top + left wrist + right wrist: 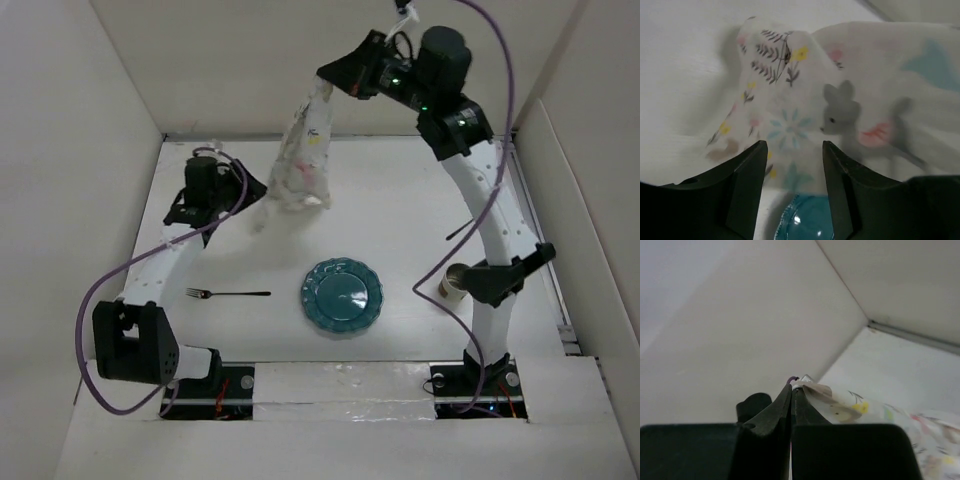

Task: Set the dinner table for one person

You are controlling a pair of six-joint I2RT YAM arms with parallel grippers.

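My right tool (791,392) is clamped tight on a corner of the placemat (300,160), dangling it above the tabletop (400,200) near its far edge; my left tool (792,150) gapes empty just beside it.

Table (400,190): large, flat, plain white; carries the plate, fork and cup in its near half.
Placemat (300,160): white cloth printed with grey deer, leaves and small flowers; hangs crumpled over the far middle of the table, one top corner pinched in the right gripper (325,85); whether its lower edge touches the table cannot be told.
Plate (342,296): teal, round, scalloped rim; flat on the table, near middle.
Fork (228,294): slim, dark; flat, left of the plate and apart from it, tines pointing left.
Cup (455,283): tan, upright, right of the plate, partly hidden.
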